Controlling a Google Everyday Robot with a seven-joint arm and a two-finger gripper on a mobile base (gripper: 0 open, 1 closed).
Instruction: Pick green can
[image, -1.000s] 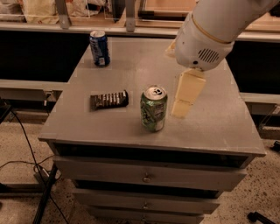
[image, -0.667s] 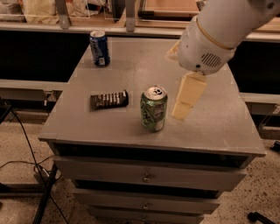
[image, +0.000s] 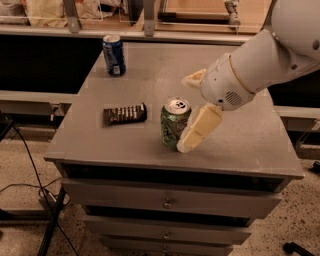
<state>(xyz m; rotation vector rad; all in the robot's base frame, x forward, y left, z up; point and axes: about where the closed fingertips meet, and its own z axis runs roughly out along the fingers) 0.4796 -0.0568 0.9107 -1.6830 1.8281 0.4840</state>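
The green can (image: 174, 124) stands upright near the front middle of the grey cabinet top (image: 240, 135); its body is green and white and its top is silver. My gripper (image: 186, 113) is just right of the can, low over the top, and it is open. One cream finger (image: 200, 129) lies against the can's right front side. The other finger (image: 194, 78) is behind and to the right of the can. The can is at the mouth of the fingers, not held.
A blue can (image: 114, 54) stands at the back left of the top. A dark snack packet (image: 125, 114) lies left of the green can. Drawers (image: 167, 202) are below the top. Cables (image: 35, 175) run on the floor at left.
The arm has come down and to the left, toward the green can. The near finger now reaches the can's right side. The can, packet and blue can have not moved.
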